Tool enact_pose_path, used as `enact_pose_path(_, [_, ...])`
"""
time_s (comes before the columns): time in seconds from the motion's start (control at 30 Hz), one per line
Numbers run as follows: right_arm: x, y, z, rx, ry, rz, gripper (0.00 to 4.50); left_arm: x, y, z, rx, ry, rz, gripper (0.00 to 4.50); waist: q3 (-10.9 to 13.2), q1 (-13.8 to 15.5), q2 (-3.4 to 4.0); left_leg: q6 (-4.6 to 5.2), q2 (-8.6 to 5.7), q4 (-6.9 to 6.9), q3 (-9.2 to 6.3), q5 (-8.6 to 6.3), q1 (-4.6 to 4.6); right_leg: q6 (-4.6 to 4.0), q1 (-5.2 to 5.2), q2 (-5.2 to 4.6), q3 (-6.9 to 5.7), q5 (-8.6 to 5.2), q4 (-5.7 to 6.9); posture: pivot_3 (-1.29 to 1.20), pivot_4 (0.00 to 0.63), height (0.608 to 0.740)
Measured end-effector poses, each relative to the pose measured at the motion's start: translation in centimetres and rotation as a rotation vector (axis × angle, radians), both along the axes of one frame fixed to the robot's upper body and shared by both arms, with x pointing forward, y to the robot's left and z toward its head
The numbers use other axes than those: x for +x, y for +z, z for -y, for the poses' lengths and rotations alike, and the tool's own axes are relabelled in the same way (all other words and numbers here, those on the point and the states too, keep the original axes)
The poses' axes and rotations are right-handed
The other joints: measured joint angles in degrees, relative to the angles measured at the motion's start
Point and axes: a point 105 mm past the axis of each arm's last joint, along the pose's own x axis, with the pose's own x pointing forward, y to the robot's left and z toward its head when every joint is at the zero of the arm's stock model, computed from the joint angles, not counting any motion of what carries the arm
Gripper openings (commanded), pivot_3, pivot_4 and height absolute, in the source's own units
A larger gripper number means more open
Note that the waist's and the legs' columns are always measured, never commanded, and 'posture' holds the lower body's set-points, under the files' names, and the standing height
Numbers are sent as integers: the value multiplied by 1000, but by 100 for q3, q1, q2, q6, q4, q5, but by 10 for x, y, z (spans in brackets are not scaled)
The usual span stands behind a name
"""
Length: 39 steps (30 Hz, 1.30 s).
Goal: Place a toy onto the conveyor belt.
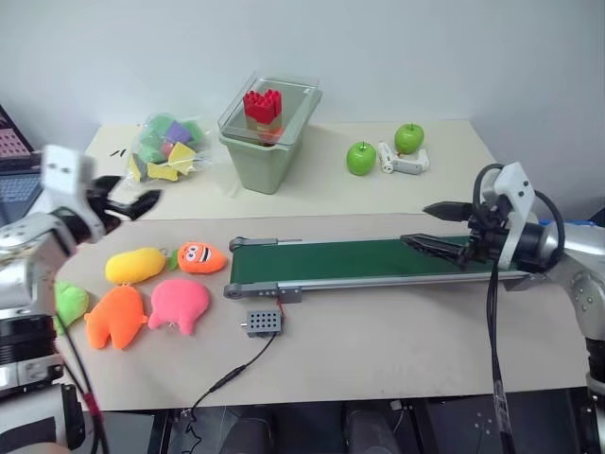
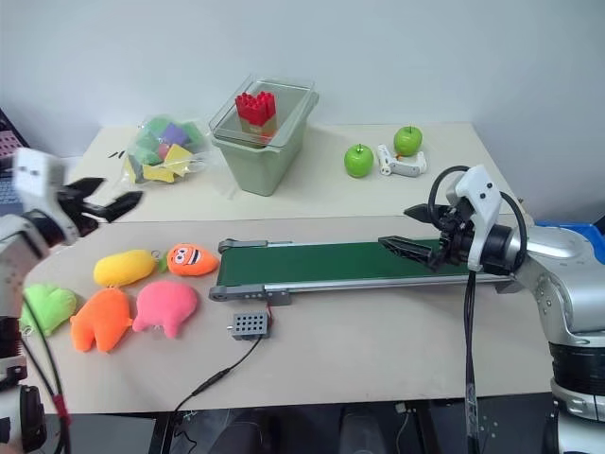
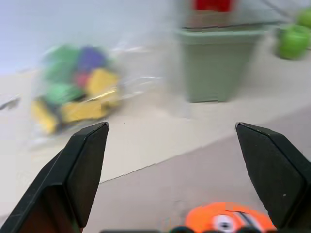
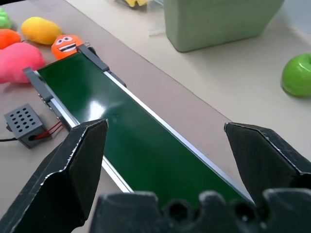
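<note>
The toy, a lime-green plush, lies at the table's left front edge beside the other plushes. The conveyor belt, dark green in a grey frame, runs across the middle of the table and carries nothing. My left gripper hangs open in the air behind and above the plushes, level, with nothing between its fingers. Over the belt's right end my right gripper is open and empty, pointing left along the belt.
A yellow plush, an orange face plush, an orange plush and a pink plush lie left of the belt. A grey box with a cable sits in front. Behind stand a green bin, a bag of blocks and two apples.
</note>
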Motion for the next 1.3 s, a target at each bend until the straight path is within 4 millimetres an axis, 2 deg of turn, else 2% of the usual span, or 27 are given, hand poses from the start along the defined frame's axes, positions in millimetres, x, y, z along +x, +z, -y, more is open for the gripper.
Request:
enact_pose_path(0.13, [7,7,-6,-15,45,18,4500,-21,-6,-50,-110,233,34,4443,0,0,0,-2,1,-4,-9,-1,-1,1,-4,0,0,0,-6,0,150,740])
enact_pose_path(0.2, [9,5,-4,-25,44,13,4500,-34,-12,-67,-164,307,43,4443,0,2,0,-3,2,-8,-11,0,-1,1,-6,0,3,0,-8,0,150,740])
enact_pose_path(0.27, [10,1,-4,-31,54,0,4500,-48,-21,-70,-255,296,44,4443,0,4,0,-5,3,-11,-15,-1,-3,1,-10,-1,9,1,-14,0,150,740])
enact_pose_path(0.37, [12,1,-6,-42,72,-3,4500,-81,-40,-60,-493,172,24,4443,0,-21,0,-6,6,-13,-6,-7,-4,5,-20,-2,26,3,-18,0,150,740])
enact_pose_path(0.5, [11,2,-11,-46,128,-7,4500,-120,-66,-73,-691,205,-21,4443,0,-73,0,-5,9,-20,2,-8,2,5,-23,1,34,3,-35,0,150,740])
enact_pose_path(0.6, [8,15,-27,3,227,20,4500,-142,-86,-85,-849,263,-32,4443,0,-70,0,9,9,-22,6,-16,15,4,-21,2,42,3,-35,0,150,740])
enact_pose_path(0.7, [3,23,-37,23,292,43,4500,-152,-103,-92,-935,309,-46,4443,-2,-40,-4,15,9,-32,5,-19,38,4,-1,2,43,3,-37,0,150,740])
enact_pose_path(0.77, [3,24,-39,24,309,44,4500,-161,-111,-103,-993,369,-17,4443,-3,-5,-5,14,8,-33,7,-19,41,4,1,2,45,3,-39,0,150,740])
enact_pose_path(0.87, [4,25,-41,21,319,41,4500,-172,-120,-118,-1070,433,34,4443,-4,9,-6,11,8,-40,12,-18,46,4,-2,2,51,3,-39,0,150,740])
enact_pose_path(0.97, [4,24,-42,21,327,33,4500,-177,-126,-124,-1114,456,55,4443,-4,23,-6,7,9,-49,15,-17,49,4,-4,2,55,3,-40,0,150,740])
enact_pose_path(1.1, [3,25,-45,17,351,33,4500,-179,-132,-126,-1146,464,75,4443,-4,39,-6,6,10,-50,20,-17,50,4,-8,2,60,3,-39,0,150,740])
enact_pose_path(1.3, [5,36,-49,6,366,64,4500,-163,-148,-122,-1206,440,89,4443,-5,52,-8,7,9,-52,22,-17,54,3,-7,2,62,3,-38,0,150,740])
